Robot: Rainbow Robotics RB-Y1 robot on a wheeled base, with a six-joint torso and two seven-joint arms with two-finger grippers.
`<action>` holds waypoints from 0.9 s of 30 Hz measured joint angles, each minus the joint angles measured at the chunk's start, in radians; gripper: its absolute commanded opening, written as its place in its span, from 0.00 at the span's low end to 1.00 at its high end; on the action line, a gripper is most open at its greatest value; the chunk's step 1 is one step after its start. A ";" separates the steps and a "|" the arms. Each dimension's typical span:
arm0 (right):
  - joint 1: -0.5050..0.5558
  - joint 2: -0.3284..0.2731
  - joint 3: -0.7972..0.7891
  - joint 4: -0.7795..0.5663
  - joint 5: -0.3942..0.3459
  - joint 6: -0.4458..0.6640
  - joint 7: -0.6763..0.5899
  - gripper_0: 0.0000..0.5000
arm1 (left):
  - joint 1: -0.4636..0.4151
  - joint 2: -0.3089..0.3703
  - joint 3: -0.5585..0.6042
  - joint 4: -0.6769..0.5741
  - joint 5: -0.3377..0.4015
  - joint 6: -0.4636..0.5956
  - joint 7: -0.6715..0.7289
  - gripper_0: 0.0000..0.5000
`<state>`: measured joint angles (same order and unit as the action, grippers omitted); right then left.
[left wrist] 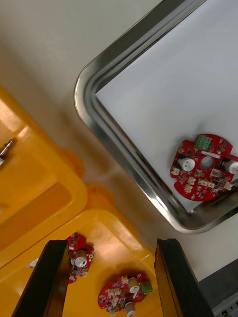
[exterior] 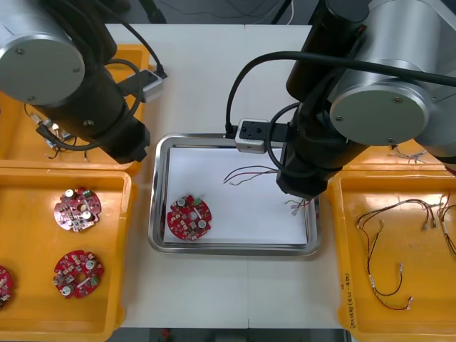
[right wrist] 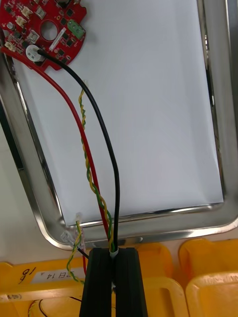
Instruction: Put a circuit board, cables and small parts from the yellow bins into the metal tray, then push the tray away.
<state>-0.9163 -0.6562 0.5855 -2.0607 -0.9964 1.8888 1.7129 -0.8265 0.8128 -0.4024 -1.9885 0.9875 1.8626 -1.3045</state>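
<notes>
The metal tray (exterior: 160,246) lies mid-table, white inside, with a round red circuit board (exterior: 189,217) in its near left corner. My right arm (exterior: 306,164) hangs over the tray's right side. In the right wrist view my right gripper (right wrist: 113,251) is shut on a cable bundle (right wrist: 101,148) of red, black and twisted yellow-green strands, which trails above the tray (right wrist: 148,225) toward the board (right wrist: 44,29). My left gripper (left wrist: 111,242) is open with nothing between its fingers, above the near left bin's edge beside the tray (left wrist: 99,124). The board (left wrist: 206,166) lies beyond it.
The near left yellow bin (exterior: 28,299) holds more circuit boards (exterior: 77,209). Black and red cables (exterior: 392,249) lie in the near right bin. The far left bin (exterior: 21,139) holds small parts under my left arm. Thin cable ends (exterior: 249,174) hang over the tray.
</notes>
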 measured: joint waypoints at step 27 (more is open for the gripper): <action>0.005 0.091 0.280 0.244 0.169 -0.130 0.238 0.00 | 0.131 0.133 0.351 0.124 -0.029 0.050 -0.003 1.00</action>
<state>-0.9114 -0.5656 0.8655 -1.8166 -0.8278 1.7591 1.9505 -0.6957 0.9462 -0.0511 -1.8643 0.9583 1.9128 -1.3070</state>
